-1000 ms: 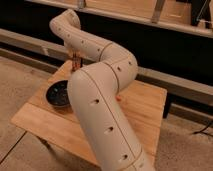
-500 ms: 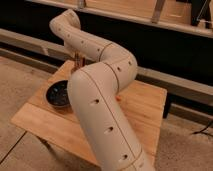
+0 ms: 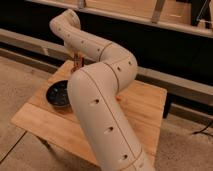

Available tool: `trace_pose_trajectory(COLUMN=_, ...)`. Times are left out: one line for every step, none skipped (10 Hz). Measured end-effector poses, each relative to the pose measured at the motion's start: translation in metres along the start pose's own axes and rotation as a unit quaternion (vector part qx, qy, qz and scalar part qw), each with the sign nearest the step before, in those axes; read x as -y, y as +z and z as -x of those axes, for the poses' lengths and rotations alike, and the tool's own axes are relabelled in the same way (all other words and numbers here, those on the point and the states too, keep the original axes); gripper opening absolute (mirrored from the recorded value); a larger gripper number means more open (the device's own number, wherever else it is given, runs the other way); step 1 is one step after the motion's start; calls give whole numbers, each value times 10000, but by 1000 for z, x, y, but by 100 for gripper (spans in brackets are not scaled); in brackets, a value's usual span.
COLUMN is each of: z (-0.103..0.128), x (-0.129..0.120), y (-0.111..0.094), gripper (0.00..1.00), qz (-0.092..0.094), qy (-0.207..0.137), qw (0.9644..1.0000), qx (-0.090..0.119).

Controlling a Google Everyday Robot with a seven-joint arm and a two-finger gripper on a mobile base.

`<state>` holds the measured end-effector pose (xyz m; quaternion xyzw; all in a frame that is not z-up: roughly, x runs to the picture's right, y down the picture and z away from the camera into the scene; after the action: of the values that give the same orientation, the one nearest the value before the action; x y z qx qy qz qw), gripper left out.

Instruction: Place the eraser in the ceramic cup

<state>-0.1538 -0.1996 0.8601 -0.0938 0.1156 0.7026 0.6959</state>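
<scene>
The arm (image 3: pixel 107 105) fills the foreground, hiding much of the counter (image 3: pixel 145 107). At nine o'clock from it sits the dark bowl (image 3: pixel 58 94). Farther back, at eleven o'clock, the gripper (image 3: pixel 77 62) hangs well above the counter, unmoved since a second ago. Neither cup nor eraser shows, so progress cannot be judged.

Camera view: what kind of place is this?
Probably a lab or workshop. A small wooden table stands on a speckled hard floor beside a long dark bench with a wooden top. The gripper hangs over the table's far edge, near a dark bowl.
</scene>
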Motion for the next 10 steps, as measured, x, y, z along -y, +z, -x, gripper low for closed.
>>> trace_pose_trajectory(z=0, x=0, y=0, gripper=44, qz=-1, qy=1, qw=10000, qx=-1)
trace_pose_trajectory(z=0, x=0, y=0, gripper=44, qz=-1, qy=1, qw=10000, qx=-2)
trace_pose_trajectory(z=0, x=0, y=0, gripper=44, qz=-1, qy=3, qw=10000, qx=-2)
trace_pose_trajectory(z=0, x=0, y=0, gripper=44, qz=-1, qy=3, qw=10000, qx=-2)
trace_pose_trajectory(z=0, x=0, y=0, gripper=44, qz=-1, qy=3, qw=10000, qx=-2)
trace_pose_trajectory(z=0, x=0, y=0, gripper=44, qz=-1, qy=3, qw=10000, qx=-2)
trace_pose_trajectory(z=0, x=0, y=0, gripper=44, qz=-1, qy=3, qw=10000, qx=-2)
trace_pose_trajectory(z=0, x=0, y=0, gripper=41, qz=-1, qy=3, qw=10000, qx=-2)
trace_pose_trajectory(z=0, x=0, y=0, gripper=28, qz=-1, qy=3, qw=10000, qx=-2)
trace_pose_trajectory(z=0, x=0, y=0, gripper=22, qz=-1, qy=3, qw=10000, qx=-2)
